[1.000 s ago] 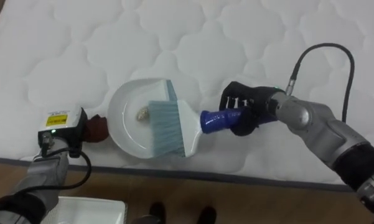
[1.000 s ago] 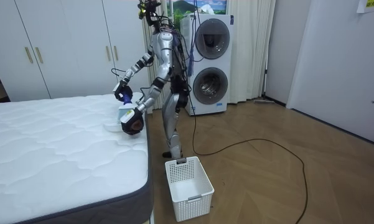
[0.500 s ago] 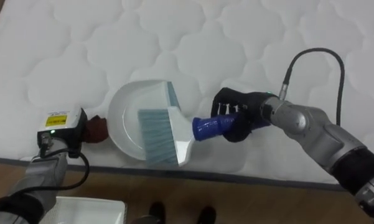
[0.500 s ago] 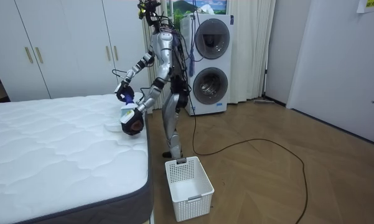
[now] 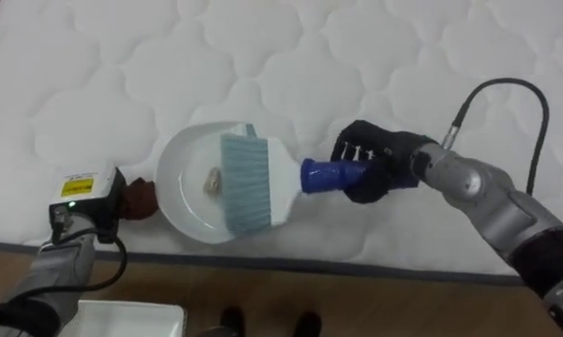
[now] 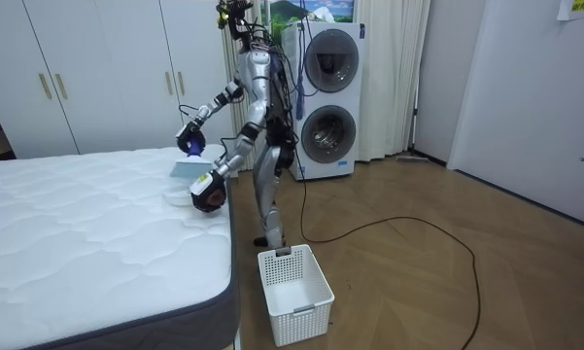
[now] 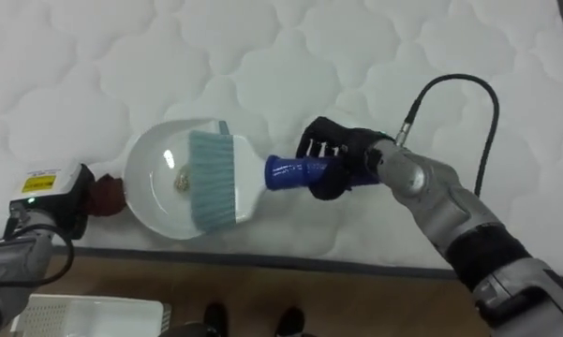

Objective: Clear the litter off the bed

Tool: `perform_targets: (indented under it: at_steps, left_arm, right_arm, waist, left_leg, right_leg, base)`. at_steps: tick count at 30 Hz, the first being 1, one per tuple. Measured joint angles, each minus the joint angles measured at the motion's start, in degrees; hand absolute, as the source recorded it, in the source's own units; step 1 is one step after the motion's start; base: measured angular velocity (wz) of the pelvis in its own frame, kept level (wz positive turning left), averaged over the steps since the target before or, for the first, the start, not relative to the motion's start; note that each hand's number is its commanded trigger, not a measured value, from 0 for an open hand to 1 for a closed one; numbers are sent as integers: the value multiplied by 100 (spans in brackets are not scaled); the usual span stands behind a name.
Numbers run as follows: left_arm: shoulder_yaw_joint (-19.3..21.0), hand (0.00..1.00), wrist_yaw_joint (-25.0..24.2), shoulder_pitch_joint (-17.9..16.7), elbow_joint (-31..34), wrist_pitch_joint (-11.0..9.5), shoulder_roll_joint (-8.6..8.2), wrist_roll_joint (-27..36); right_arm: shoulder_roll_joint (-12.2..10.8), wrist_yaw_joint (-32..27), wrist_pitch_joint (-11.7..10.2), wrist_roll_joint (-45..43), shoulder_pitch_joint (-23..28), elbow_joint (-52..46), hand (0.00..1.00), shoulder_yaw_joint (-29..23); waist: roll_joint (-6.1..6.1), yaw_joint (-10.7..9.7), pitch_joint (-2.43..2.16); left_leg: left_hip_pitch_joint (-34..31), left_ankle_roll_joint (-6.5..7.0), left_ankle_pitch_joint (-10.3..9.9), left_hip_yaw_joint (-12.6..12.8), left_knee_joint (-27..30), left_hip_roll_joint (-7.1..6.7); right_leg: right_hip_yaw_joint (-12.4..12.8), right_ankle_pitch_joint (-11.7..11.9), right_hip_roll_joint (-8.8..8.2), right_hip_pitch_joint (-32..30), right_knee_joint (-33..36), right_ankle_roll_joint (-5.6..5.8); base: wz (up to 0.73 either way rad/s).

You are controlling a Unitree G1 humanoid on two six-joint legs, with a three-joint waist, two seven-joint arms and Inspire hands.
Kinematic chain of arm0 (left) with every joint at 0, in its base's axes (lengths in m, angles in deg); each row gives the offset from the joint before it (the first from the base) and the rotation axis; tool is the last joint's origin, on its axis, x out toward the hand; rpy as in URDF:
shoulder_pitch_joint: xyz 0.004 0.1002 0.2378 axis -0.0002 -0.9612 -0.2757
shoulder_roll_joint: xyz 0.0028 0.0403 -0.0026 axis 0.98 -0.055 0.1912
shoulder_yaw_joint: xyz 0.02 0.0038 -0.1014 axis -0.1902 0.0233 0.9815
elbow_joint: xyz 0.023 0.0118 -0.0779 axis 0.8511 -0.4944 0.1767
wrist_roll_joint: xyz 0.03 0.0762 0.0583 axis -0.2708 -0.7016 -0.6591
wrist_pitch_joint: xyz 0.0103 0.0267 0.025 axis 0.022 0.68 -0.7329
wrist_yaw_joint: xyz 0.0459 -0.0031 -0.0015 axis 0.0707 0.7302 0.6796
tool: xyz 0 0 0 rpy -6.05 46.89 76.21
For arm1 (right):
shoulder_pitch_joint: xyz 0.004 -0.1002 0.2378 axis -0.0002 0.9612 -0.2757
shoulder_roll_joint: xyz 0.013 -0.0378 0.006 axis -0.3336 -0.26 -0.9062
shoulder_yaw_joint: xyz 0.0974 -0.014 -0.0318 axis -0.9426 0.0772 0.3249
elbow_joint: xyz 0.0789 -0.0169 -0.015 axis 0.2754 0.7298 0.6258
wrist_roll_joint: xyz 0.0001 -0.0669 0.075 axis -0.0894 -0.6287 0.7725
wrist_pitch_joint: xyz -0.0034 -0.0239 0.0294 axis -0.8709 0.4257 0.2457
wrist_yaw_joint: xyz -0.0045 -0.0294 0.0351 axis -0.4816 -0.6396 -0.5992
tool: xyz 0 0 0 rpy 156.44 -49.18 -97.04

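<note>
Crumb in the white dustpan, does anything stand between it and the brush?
Nothing visible does. The crumb lies bare in the dustpan, close beside the bristles of the brush that the right hand grips by its blue handle.

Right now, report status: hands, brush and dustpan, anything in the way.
Right hand shut on brush handle, bristles over white dustpan. Left hand at dustpan's left edge. Small crumb in pan; nothing in the way.

Mostly hidden left hand (image 5: 140, 196) beside dustpan (image 5: 180, 212), scrap (image 5: 211, 181) inside too small to identify, brush (image 5: 246, 183) handle's end inside right hand (image 5: 377, 168), basket (image 5: 122, 318) cut off.
</note>
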Motion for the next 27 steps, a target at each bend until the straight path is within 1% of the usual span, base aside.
perform_targets:
  at_steps: [1,2,3,4,6,7,8,9,10,11,13,15,17,19,20,22,23,25,26,27]
  left_arm:
    - [23,100,13,-46,0,-8,-7,-10]
    - [70,100,44,-116,2,-21,-23,-25]
    - [138,100,71,-221,26,-22,-23,-54]
    - [184,100,73,-277,61,-19,-23,-73]
    - [419,100,78,-527,250,23,-22,-125]
    - [476,100,76,-605,290,26,-18,-127]
    - [600,100,75,-775,393,69,-14,-121]
    - [633,100,65,-889,435,136,-13,-117]
    - [633,100,52,-923,451,164,-13,-122]
    - [699,100,-28,-1061,605,246,-13,-135]
    - [846,100,-114,-1214,881,272,-27,-259]
    - [1080,100,-234,-1391,1255,289,-27,-402]
    - [1144,100,-320,-1438,1351,322,-27,-410]
    - [1178,100,-450,-1542,1499,425,-28,-410]
    - [1188,100,-519,-1626,1631,440,-28,-414]
    - [1192,100,-614,-1755,1811,475,-29,-412]
    - [1195,100,-710,-1825,1926,534,-31,-408]
    - [1205,100,-833,-1905,2086,610,-35,-416]
    - [1207,100,-864,-1971,2144,628,-56,-411]
    - [1209,100,-869,-2053,2168,628,-85,-384]
  right_arm:
    - [4,-40,-5,101,39,83,54,-119]
    - [12,-153,-1,274,135,247,40,-368]
    - [44,-266,11,398,220,394,0,-592]
    - [91,-304,11,421,286,421,0,-712]
    - [231,-486,13,443,544,469,0,-1252]
    - [260,-535,16,457,616,469,0,-1365]
    - [329,-619,39,548,712,474,0,-1494]
    - [382,-672,71,687,783,499,0,-1601]
    - [387,-699,73,743,819,500,0,-1655]
    - [396,-744,73,904,859,500,0,-1728]
    - [397,-791,73,1167,926,489,0,-1856]
    - [397,-865,73,1335,980,472,0,-1985]
    - [397,-922,73,1397,1006,467,0,-2056]
    - [396,-978,73,1565,1032,426,0,-2057]
    - [396,-1078,76,1717,1117,347,0,-2061]
    - [388,-1165,123,1875,1231,284,0,-2064]
    - [363,-1199,185,1894,1249,278,0,-2064]
    - [327,-1280,261,1943,1277,235,0,-2065]
    - [311,-1345,265,2004,1331,201,0,-2066]
    - [308,-1399,265,2013,1386,158,0,-2066]
  waist:
    - [-2,-10,-2]
    - [2,-13,-5]
    - [-6,-21,-13]
    - [-5,-20,-19]
    - [7,-13,-35]
    - [16,-13,-46]
    - [25,-20,-84]
    - [32,-33,-120]
    - [30,-45,-135]
    - [30,-95,-185]
    - [17,-106,-209]
    - [2,-100,-234]
    - [-2,-81,-239]
    - [0,-81,-247]
    - [3,-92,-255]
    - [6,-83,-265]
    - [12,-54,-275]
    - [44,-42,-276]
    - [93,-40,-284]
    - [152,-41,-279]
  left_leg:
    - [44,-1,0,-9,-12,-3]
    - [129,-3,-2,-34,-32,-5]
    - [223,-8,-6,-55,-55,-7]
    - [259,-10,-7,-66,-60,-7]
    - [420,-17,-11,-84,-155,-10]
    - [465,-18,-11,-88,-174,-6]
    - [566,-23,-10,-85,-244,-10]
    - [683,-29,-6,-81,-312,-7]
    - [738,-34,-3,-84,-328,-7]
    - [834,-40,-3,-108,-364,-7]
    - [984,-54,-3,-116,-459,-8]
    - [1174,-74,3,-118,-584,-8]
    - [1334,-92,13,-115,-644,-15]
    - [1455,-112,21,-126,-713,-14]
    - [1500,-126,18,-187,-724,-14]
    - [1545,-153,3,-263,-721,-9]
    - [1549,-165,-5,-286,-719,-3]
    - [1514,-174,-1,-358,-696,-2]
    - [1497,-175,-1,-408,-660,-2]
    - [1508,-176,-2,-444,-617,-7]
  right_leg:
    - [-11,0,0,53,-21,1]
    - [-52,-1,-1,163,-65,7]
    - [-53,-7,3,273,-94,18]
    - [-61,-8,12,329,-127,21]
    - [-85,3,38,505,-254,39]
    - [-84,13,53,562,-288,47]
    - [-73,26,70,656,-375,56]
    - [-70,43,96,791,-463,64]
    - [-74,48,104,844,-489,66]
    - [-94,49,121,969,-560,68]
    - [-89,53,151,1131,-666,78]
    - [-82,62,184,1328,-774,91]
    - [-81,61,194,1465,-822,91]
    - [-117,62,213,1610,-916,92]
    - [-224,67,220,1717,-994,93]
    - [-262,66,260,1842,-1085,92]
    - [-262,64,276,1856,-1097,91]
    - [-326,63,282,1866,-1100,90]
    - [-392,62,274,1896,-1079,91]
    - [-447,58,271,1960,-1075,98]
  base:
    - [8]
    - [11]
    - [12]
    - [10]
    - [6]
    - [0]
    - [-3]
    - [0]
    - [5]
    - [7]
    - [4]
    - [0]
    - [0]
    - [5]
    - [24]
    - [23]
    - [13]
    - [19]
    - [30]
    - [31]
